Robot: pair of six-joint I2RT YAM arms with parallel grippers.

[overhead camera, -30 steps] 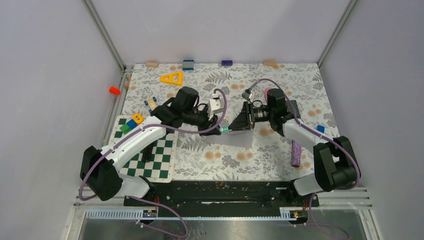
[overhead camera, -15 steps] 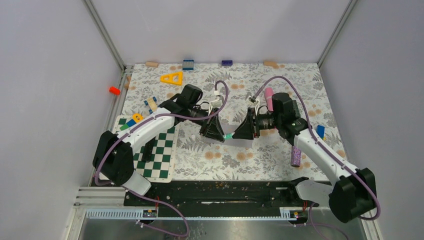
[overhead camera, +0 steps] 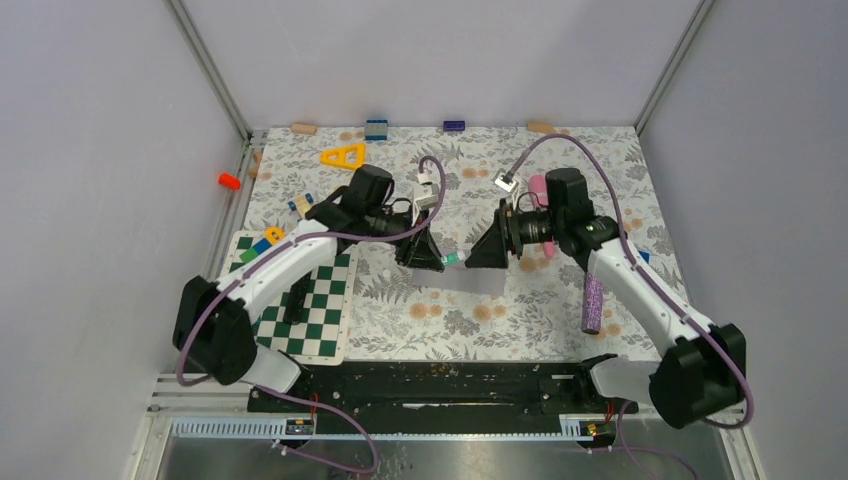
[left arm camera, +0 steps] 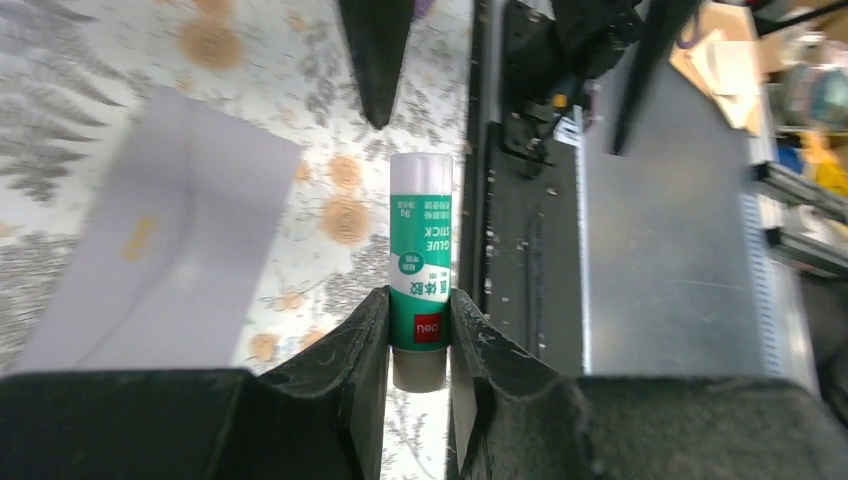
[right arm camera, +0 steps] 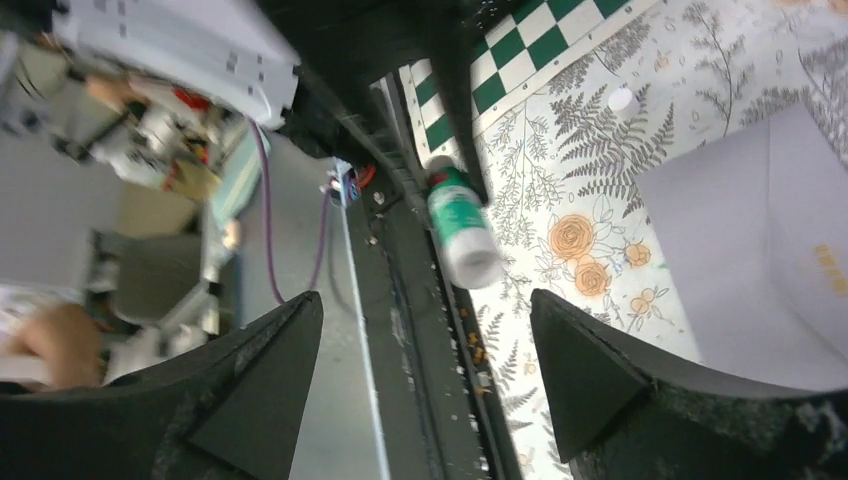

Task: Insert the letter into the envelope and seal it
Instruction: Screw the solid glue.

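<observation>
My left gripper [left arm camera: 420, 305] is shut on the base of a green and white glue stick [left arm camera: 421, 265], which is held level above the table and points toward the right arm. In the top view the glue stick [overhead camera: 452, 259] spans the gap between the left gripper [overhead camera: 438, 262] and the right gripper [overhead camera: 472, 258]. The right gripper [right arm camera: 425, 305] is open, its jaws spread wide just short of the capped end of the glue stick [right arm camera: 460, 225]. The grey envelope [overhead camera: 475, 280] lies flat on the floral table below both grippers, and it also shows in the wrist views [left arm camera: 170, 250] [right arm camera: 770, 230]. The letter is out of view.
A green chessboard mat [overhead camera: 310, 305] lies at the near left, with coloured blocks [overhead camera: 262, 246] at its far corner. A purple cylinder [overhead camera: 592, 305] lies at the right and a pink object [overhead camera: 537, 187] behind the right wrist. A yellow triangle [overhead camera: 344, 156] and small blocks [overhead camera: 376, 128] lie along the back edge.
The right gripper's jaws have spread apart and let go of the glue stick's capped end. The left gripper keeps its hold; both arms shifted slightly.
</observation>
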